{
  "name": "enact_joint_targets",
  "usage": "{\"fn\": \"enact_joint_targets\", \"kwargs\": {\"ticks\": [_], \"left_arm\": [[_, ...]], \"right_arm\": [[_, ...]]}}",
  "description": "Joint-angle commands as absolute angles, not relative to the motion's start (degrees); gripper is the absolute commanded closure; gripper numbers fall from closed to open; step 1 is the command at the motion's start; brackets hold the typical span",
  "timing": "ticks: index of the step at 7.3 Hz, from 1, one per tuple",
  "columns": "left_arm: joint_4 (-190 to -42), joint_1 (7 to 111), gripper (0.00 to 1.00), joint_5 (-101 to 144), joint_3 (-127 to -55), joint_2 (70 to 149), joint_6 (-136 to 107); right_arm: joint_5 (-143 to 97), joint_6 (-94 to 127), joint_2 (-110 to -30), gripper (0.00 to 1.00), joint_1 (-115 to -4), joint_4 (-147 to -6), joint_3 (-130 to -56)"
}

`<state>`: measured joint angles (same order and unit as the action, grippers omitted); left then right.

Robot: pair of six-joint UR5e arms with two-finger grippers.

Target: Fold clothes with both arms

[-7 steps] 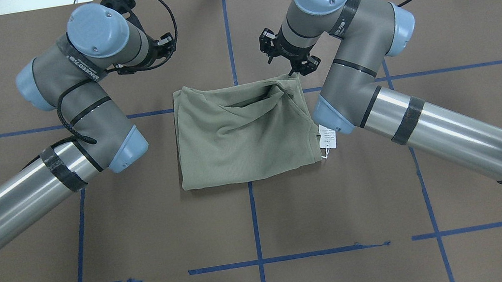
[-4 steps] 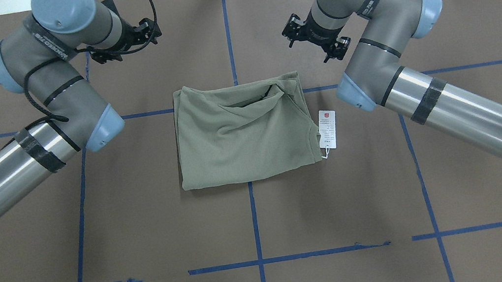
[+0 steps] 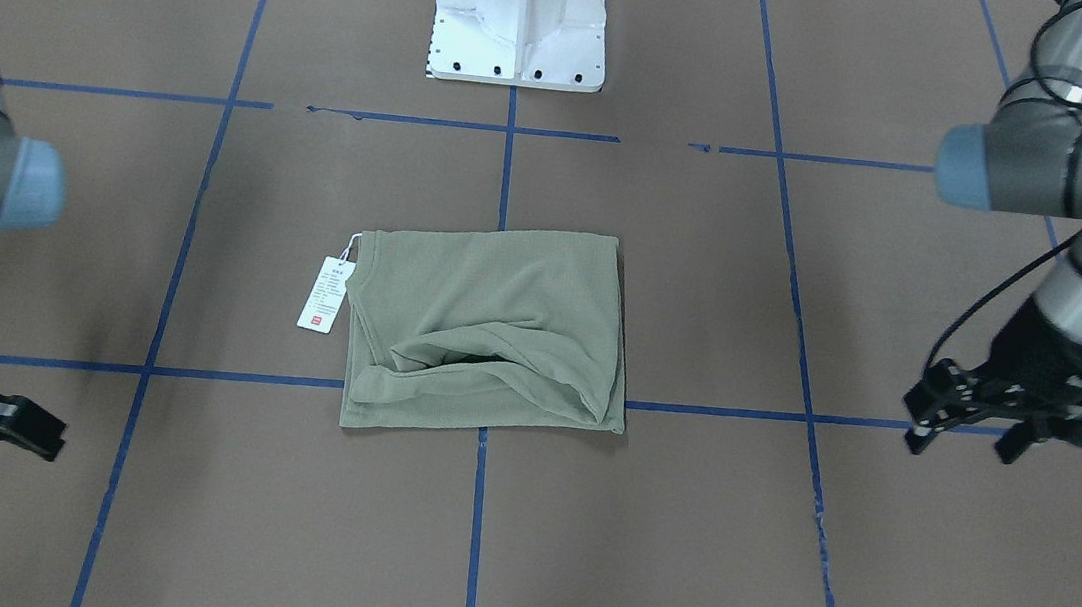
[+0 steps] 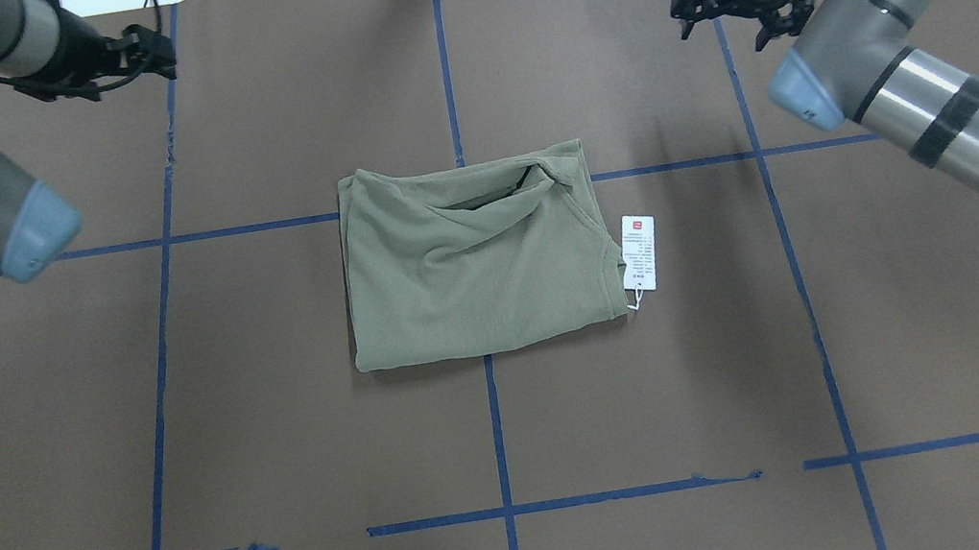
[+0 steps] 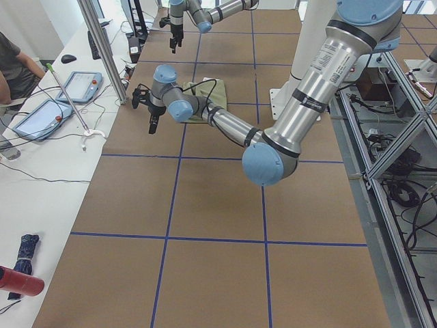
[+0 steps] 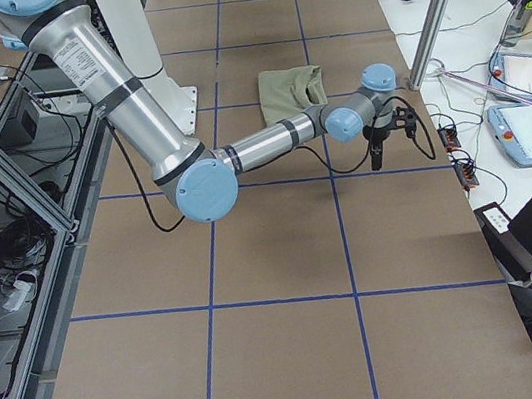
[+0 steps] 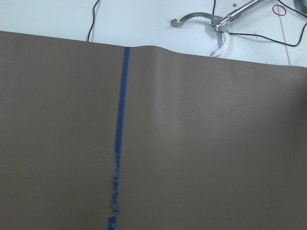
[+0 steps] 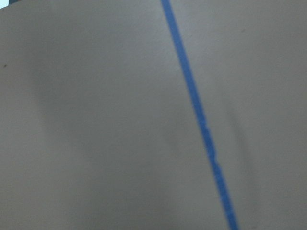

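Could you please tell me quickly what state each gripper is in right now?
Left gripper: open, holding nothing.
Right gripper: open, holding nothing.

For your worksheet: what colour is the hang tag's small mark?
Red, on the white paper hang tag; clearest overhead.

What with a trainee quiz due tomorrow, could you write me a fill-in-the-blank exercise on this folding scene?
1. The folded shirt lying on the table is ____ in colour.
2. In the overhead view, the white hang tag lies at the shirt's ____ edge.
3. The left end effector and the right end effector are both open, and ____ of them touches the shirt.
4. The table is marked with a grid of ____ tape lines.

Missing words: green; right; neither; blue
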<state>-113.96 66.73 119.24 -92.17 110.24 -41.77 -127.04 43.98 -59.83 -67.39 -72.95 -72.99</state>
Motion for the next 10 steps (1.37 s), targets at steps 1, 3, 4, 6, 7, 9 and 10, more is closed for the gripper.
{"fn": "enact_joint_targets", "kwargs": {"ticks": [1, 3, 4, 6, 7, 9, 10], "left_arm": [[-113.47, 76.51, 0.0, 121.99, -94.84, 97.69, -18.02], [-109.01, 84.26, 0.0, 122.17, -94.13, 93.97, -2.09], [-108.64, 85.68, 0.0, 122.34, -94.48, 91.26, 2.5], [-109.25, 86.84, 0.0, 123.48, -95.27, 88.59, 1.51], [-109.34, 87.01, 0.0, 123.05, -94.93, 87.29, 2.1], [-106.55, 87.36, 0.0, 123.57, -94.4, 86.66, 1.94], [-100.78, 87.28, 0.0, 123.57, -95.0, 86.83, 2.02]], "right_arm": [[-130.25, 20.57, -69.74, 0.0, -76.52, -77.4, -77.23], [-130.34, 7.44, -78.89, 0.0, -80.58, -87.06, -86.53], [-131.12, 0.25, -83.1, 0.0, -84.25, -91.01, -91.27], [-133.94, -2.73, -85.87, 0.0, -84.37, -91.06, -94.04], [-130.9, -2.9, -86.04, 0.0, -84.29, -90.97, -93.87], [-130.42, -2.37, -86.66, 0.0, -84.37, -91.75, -93.7], [-131.21, -2.37, -87.01, 0.0, -84.98, -91.76, -93.26]]}}
